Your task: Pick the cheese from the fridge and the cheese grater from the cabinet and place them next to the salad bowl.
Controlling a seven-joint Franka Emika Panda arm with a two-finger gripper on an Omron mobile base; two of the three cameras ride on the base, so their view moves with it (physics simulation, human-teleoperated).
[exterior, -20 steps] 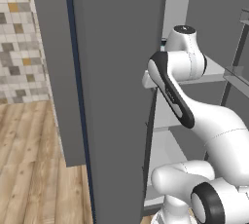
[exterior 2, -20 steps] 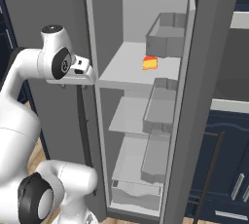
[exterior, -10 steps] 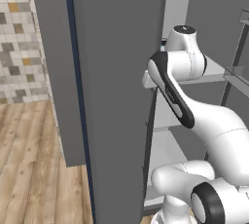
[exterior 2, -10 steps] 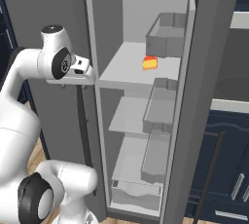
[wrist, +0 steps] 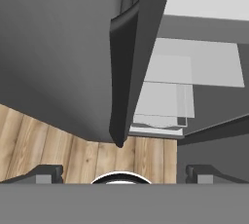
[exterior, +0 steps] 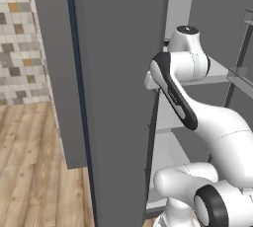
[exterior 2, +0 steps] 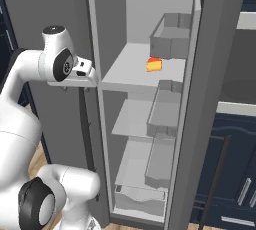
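Right base view gives me the clearest read: the tall grey fridge [exterior 2: 145, 99] stands open, its open door [exterior: 118, 88] swung out across from the arm, and the small yellow-orange cheese wedge with the red rind edge [exterior 2: 154, 64] sits on the fridge's upper pale shelf [exterior 2: 125, 71], toward the far side of that shelf and just below, in the picture, a grey bin [exterior 2: 172, 39] on the open door.

My gripper [wrist: 121, 172] is up at about that shelf's height but outside the fridge, next to the shut door's inner edge. In the hand view I see the two dark finger tips [wrist: 46, 172] set wide apart at the bottom of the picture, with nothing between them, so I take the claw as spread and empty. That camera looks down along the dark edge of the shut door [wrist: 121, 72] to the wooden floor [wrist: 44, 140] and the fridge's lower shelves (so the hand points downward, not at the cheese).

The relation that matters for me: from the claw, the cheese lies inward, across the front lip of the upper shelf and deeper into the fridge, at roughly the same level. I judge the next move needs the hand turned toward the fridge interior and carried in over the shelf. The wedge's long axis I cannot make out at this size.
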